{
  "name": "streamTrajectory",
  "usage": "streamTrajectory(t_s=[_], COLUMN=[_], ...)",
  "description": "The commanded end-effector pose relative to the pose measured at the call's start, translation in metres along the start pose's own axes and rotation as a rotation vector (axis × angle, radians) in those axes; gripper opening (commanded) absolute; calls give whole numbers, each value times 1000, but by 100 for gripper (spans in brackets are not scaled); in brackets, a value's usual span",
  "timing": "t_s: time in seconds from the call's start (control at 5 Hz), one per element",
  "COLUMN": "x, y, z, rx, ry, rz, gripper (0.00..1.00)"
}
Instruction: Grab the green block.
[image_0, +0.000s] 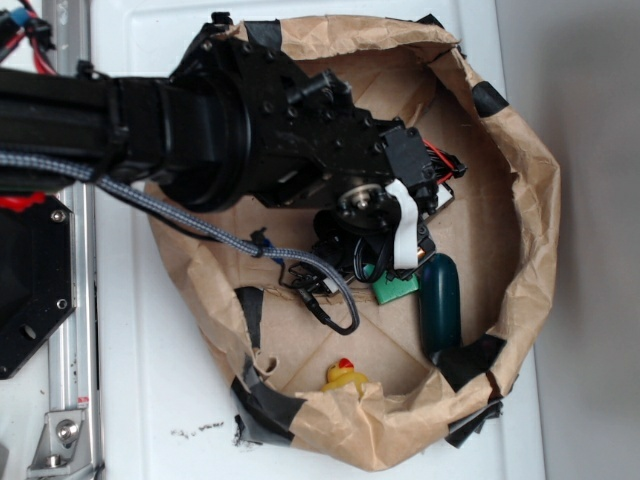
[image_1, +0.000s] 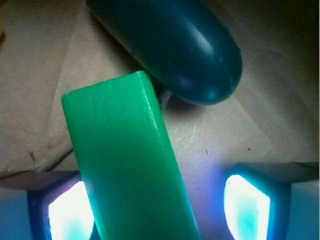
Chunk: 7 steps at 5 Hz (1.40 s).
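The green block (image_1: 125, 165) is seen in the wrist view lying between the two pads of the tool (image_1: 159, 207), tilted, its far end near the teal object (image_1: 175, 45). The left pad (image_1: 67, 210) is touching or just beside the block's edge; the right pad (image_1: 247, 205) stands apart from it, with bare paper between. The jaws are therefore recorded as spread, not clamped on the block. Both pads appear brightly lit, white to blue. The block's faces are plain and smooth; no writing is seen on them.

In the exterior view only a small part of the block (image_0: 397, 288) is visible under the tool (image_0: 385, 262), on the floor of a brown paper enclosure (image_0: 520, 250) with crumpled walls patched with black tape (image_0: 470, 360). The teal object (image_0: 440, 305) lies just beside the block, on its right in that picture, long axis running top to bottom. Whether the two touch cannot be told. A yellow duck (image_0: 346, 377) with a red top sits near the lower wall, well apart from the block. The black arm (image_0: 200, 120) reaches in from the left, with a braided cable (image_0: 170, 215) hanging along it. The enclosure rests on a white desk (image_0: 160, 400). No labels or brands can be read anywhere.
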<state>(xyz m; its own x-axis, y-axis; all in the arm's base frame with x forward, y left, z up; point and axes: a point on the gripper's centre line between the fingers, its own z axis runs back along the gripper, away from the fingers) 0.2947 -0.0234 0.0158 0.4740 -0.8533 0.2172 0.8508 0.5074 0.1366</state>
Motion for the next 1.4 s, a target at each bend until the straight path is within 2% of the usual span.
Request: streamTrajectory(t_s=[0.0,0.2,0.4,0.6,0.8,1.0,1.2], x=[17,7,-5,-18,-29,-28,-27], y=[-19,6,44,44,29,4,-3], z=[1,7,30,66,75,84,83], rx=[-8,-9,7,-6,-99,-91,-93], ry=[10,79,189,207,150,123,123], rz=[21,155,393,648,922,883,900], gripper=[0,0,0,0,0,0,0])
